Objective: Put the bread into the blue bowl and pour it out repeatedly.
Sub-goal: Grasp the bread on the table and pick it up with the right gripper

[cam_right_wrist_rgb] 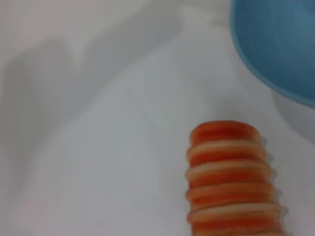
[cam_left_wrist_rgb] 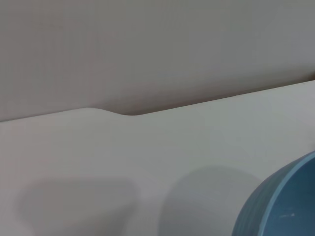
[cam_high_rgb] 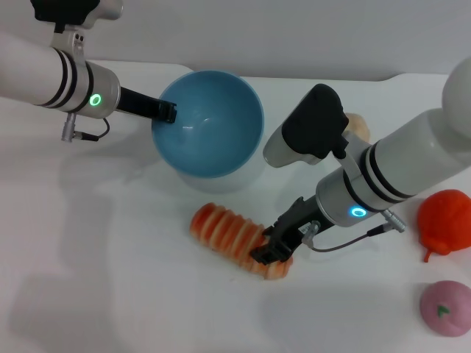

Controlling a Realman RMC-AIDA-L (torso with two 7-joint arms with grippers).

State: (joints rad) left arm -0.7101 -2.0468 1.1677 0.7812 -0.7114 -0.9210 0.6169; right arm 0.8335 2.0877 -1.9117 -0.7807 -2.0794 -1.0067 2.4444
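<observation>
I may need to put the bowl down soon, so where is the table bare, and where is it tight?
Bare table lies on the robot's left, nearer than the left gripper at the blue bowl and left of the bread. It is crowded on the right: right gripper on the bread, orange toy, pink ball.

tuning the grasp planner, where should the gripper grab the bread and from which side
Grip the bread across its narrow width, near its right end, coming down from above. It lies flat on the table, long and ribbed, so the ribs give the fingers purchase. The right gripper is already at that end. The left gripper is at the rim of the blue bowl, which is tipped toward the bread.
</observation>
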